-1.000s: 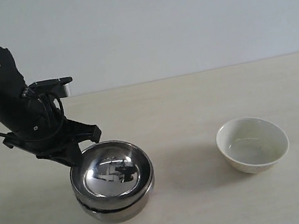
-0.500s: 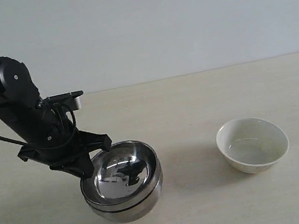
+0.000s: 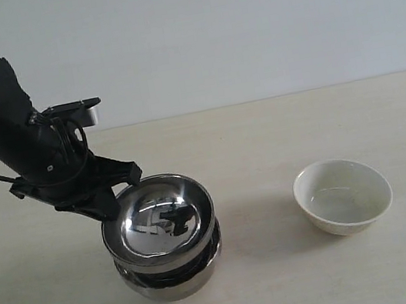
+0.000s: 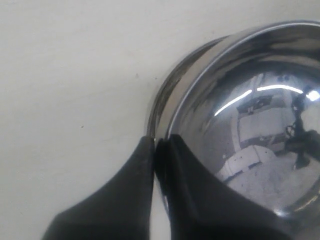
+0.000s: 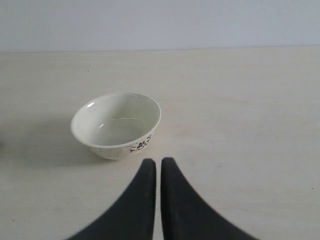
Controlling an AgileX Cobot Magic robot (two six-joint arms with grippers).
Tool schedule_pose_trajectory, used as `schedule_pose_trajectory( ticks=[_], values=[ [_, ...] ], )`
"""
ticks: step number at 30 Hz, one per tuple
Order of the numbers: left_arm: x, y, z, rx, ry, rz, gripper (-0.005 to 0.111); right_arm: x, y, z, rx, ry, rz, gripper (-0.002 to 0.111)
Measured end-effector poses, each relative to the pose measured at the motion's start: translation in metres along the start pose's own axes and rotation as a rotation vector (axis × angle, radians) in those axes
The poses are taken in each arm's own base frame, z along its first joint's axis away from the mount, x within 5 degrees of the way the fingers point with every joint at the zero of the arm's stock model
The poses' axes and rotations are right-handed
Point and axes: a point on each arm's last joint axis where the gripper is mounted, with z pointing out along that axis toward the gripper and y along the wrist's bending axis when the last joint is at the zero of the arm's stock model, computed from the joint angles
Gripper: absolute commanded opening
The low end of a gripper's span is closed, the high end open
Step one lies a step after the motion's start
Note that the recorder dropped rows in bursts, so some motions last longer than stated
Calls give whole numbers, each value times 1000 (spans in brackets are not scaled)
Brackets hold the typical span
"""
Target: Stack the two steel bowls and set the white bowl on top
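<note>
Both steel bowls sit in the lower left of the exterior view. The upper steel bowl [image 3: 163, 217] rests tilted in the lower steel bowl [image 3: 170, 282], and a dark gap between their rims tells us it is not fully seated. We judge these bowls to be light, stiff and thin-walled. Their mirror finish is slippery, so a pinch across the rim is the only practical hold, and the bowl can pivot or slide out of it if jolted.

That is how the left gripper [image 3: 110, 202] has it. In the left wrist view its fingers are closed to a narrow slit, with the rim of the upper steel bowl clamped between them, one finger outside the wall and one inside. We cannot tell whether the outer finger also touches the lower bowl's rim.

The white bowl [image 3: 343, 195] stands alone on the table [image 3: 262, 134] at the lower right of the exterior view, well apart from the stack. It looks glazed, so we expect it to be heavier, hard, slick and liable to chip. Its rim, taken one finger in and one out, seems the place to hold it. The right gripper [image 5: 157, 165] is well away from that bowl. Its fingers are pressed almost together and hold nothing, so they would need to spread before taking the rim.
</note>
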Motion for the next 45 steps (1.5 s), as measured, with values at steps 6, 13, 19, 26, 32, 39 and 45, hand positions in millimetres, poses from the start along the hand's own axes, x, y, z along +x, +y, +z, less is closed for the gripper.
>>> schedule_pose_trajectory(
  ticks=[6,13,19,26,32,39,45],
  values=[
    [0,0,0,3,0,-3,4,0,0,0,0,0,0,0],
    [0,-1,1,9,-1,-8,4,0,0,0,0,0,0,0],
    [0,1,12,7,27,-15,4,0,0,0,0,0,0,0],
    [1,3,26,7,62,-25,34,0,0,0,0,0,0,0],
    [2,3,26,9,66,-27,45,0,0,0,0,0,0,0],
    [-2,1,19,16,85,-20,45,0,0,0,0,0,0,0],
    [-11,-3,3,22,33,-9,45,0,0,0,0,0,0,0]
  ],
)
